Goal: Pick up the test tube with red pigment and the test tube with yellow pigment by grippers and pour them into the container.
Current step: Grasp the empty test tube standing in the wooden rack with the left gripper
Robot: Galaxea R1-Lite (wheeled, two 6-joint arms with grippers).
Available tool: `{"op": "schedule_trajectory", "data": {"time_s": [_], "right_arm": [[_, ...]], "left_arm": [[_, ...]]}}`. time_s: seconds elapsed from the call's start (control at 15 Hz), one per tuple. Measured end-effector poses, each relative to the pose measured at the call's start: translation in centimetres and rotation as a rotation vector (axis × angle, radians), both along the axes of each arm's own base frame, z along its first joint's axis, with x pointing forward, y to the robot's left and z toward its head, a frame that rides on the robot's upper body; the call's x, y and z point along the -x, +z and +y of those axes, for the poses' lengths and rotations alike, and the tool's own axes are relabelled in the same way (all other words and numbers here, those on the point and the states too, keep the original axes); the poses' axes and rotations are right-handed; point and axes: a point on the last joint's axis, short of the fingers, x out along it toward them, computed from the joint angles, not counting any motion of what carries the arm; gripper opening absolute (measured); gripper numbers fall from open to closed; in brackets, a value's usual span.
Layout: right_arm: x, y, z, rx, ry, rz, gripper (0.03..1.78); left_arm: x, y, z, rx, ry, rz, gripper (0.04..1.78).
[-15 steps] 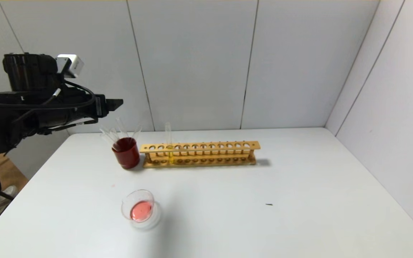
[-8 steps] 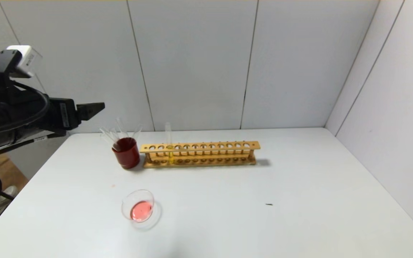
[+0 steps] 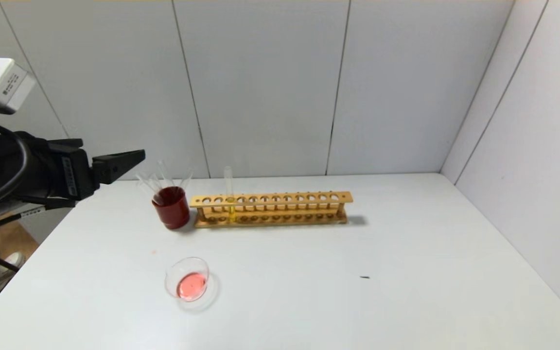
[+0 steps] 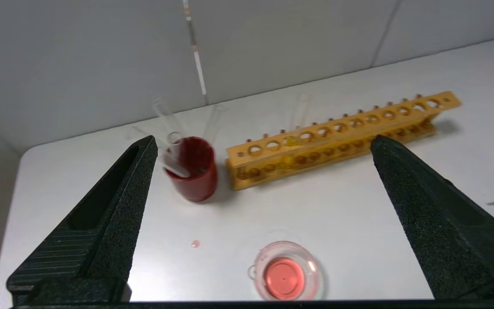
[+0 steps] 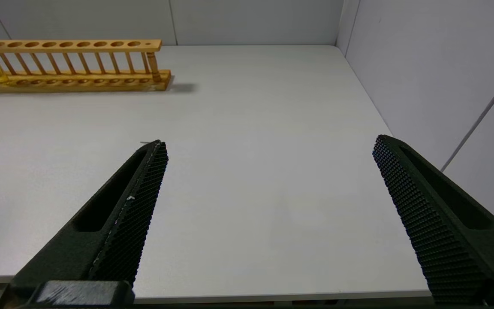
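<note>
The left pincer (image 4: 264, 146) gapes wide and empty above the bench's (image 3: 406, 253) left edge, touching nothing. The right pincer (image 5: 268, 146), seen only by its wrist camera, is likewise spread and empty. The yellow tube (image 3: 229, 194) stands in the rack (image 3: 270, 209); the dish (image 3: 190, 284) holds red liquid.

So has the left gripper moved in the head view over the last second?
Yes. The left gripper has drawn back toward the robot's left and risen a little; its tip now sits left of the red cup rather than above it.
</note>
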Motion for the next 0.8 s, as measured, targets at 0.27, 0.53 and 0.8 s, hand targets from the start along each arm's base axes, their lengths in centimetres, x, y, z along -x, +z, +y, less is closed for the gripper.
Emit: {"op": "schedule_trajectory", "data": {"time_s": [0.27, 0.53, 0.8], "right_arm": [[0.0, 0.0, 0.0, 0.000, 0.000, 0.000, 1.75], [0.0, 0.0, 0.0, 0.000, 0.000, 0.000, 1.75], [0.0, 0.0, 0.0, 0.000, 0.000, 0.000, 1.75]], "left_arm": [[-1.8, -0.8, -1.7, -0.007, -0.053, 0.048, 1.75], [-5.0, -2.6, -3.8, -0.026, -0.091, 0.110, 1.75], [-9.8, -5.1, -6.1, -0.011, -0.102, 0.107, 1.75]]}}
